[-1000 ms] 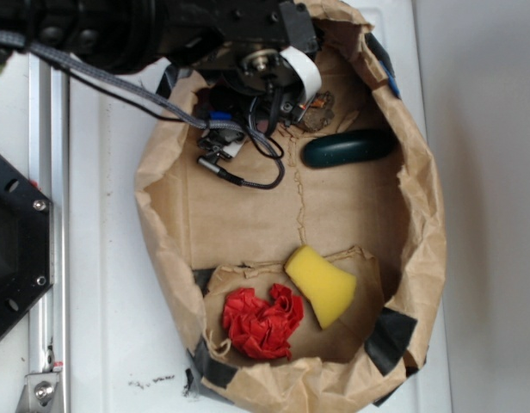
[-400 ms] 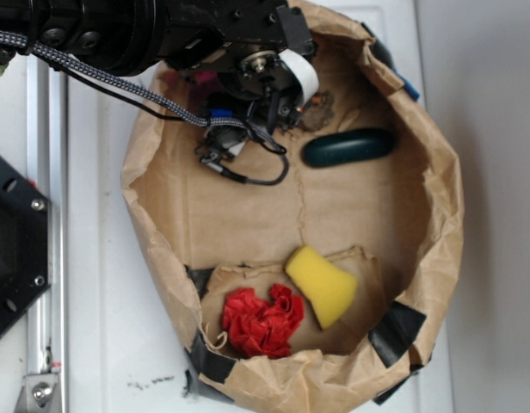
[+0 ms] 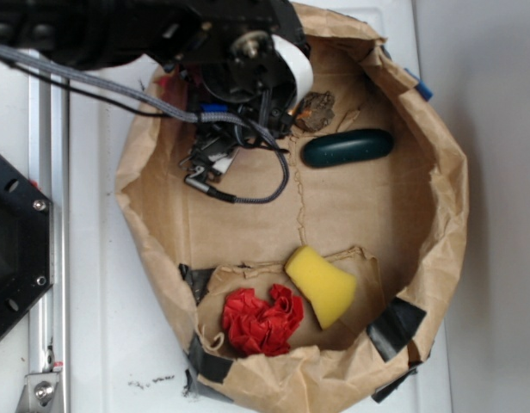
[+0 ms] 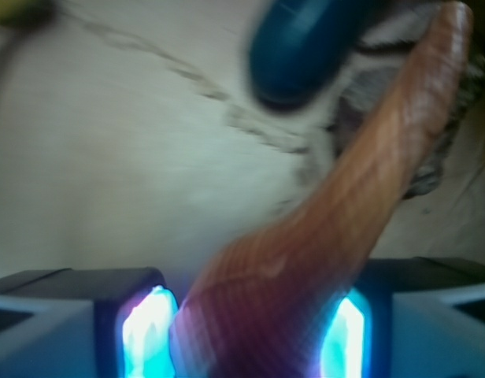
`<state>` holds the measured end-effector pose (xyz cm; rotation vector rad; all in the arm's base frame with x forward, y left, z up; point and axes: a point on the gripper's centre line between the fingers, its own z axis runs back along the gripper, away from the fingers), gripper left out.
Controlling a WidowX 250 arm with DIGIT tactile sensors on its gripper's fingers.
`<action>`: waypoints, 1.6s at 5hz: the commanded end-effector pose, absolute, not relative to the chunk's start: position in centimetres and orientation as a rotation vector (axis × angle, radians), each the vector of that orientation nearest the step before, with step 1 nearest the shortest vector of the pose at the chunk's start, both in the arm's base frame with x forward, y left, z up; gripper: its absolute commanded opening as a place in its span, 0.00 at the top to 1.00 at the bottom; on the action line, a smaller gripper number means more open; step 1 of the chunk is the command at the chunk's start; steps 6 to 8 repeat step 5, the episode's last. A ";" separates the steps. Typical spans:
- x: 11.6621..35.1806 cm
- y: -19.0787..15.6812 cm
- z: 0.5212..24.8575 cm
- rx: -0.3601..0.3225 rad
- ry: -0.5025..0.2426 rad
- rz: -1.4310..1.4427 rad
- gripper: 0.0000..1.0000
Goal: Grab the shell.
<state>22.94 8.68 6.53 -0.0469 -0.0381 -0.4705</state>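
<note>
Wrist view puts the shell (image 4: 321, 236) right in front of the lens: an orange-tan, ribbed body, broad at the bottom of the frame and tapering up to the right into a long thin point. Its wide end sits between the two fingers (image 4: 144, 331), whose inner pads glow cyan on either side, and both pads press against it, so the fingers hold the shell. Behind its tip lie a dark teal oval object (image 4: 305, 47) and a rough brown rock lump (image 4: 431, 169), both blurred, on creased brown paper.

From the exterior view, the black arm reaches in from the upper left over a wide, shallow brown paper bag (image 3: 437, 224) with rolled-down edges and patches of black tape. The gripper (image 3: 286, 103) hangs over the upper part of the bag, its cables looping below it. The shell itself is hidden under the arm in this view. Just right of the gripper is the brown rock lump (image 3: 317, 110), and below and to the right of that the dark teal oval object (image 3: 347, 147) lies on its side. Near the lower edge of the bag a yellow sponge wedge (image 3: 321, 286) rests beside a crumpled red cloth (image 3: 262, 321), almost touching it. The bag stands on a white bench (image 3: 101, 258), with a metal rail along the left.
</note>
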 end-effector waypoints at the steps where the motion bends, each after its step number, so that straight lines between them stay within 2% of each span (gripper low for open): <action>1: 24.3 5.8 13.0 0.026 -0.187 -0.195 1.00; 2: 25.8 5.0 15.2 0.012 -0.190 -0.006 1.00; 3: 26.6 4.6 16.7 0.027 -0.175 0.068 1.00; 4: 26.5 4.5 16.8 0.022 -0.151 0.112 1.00; 8: 26.2 4.7 16.4 0.035 -0.151 0.132 1.00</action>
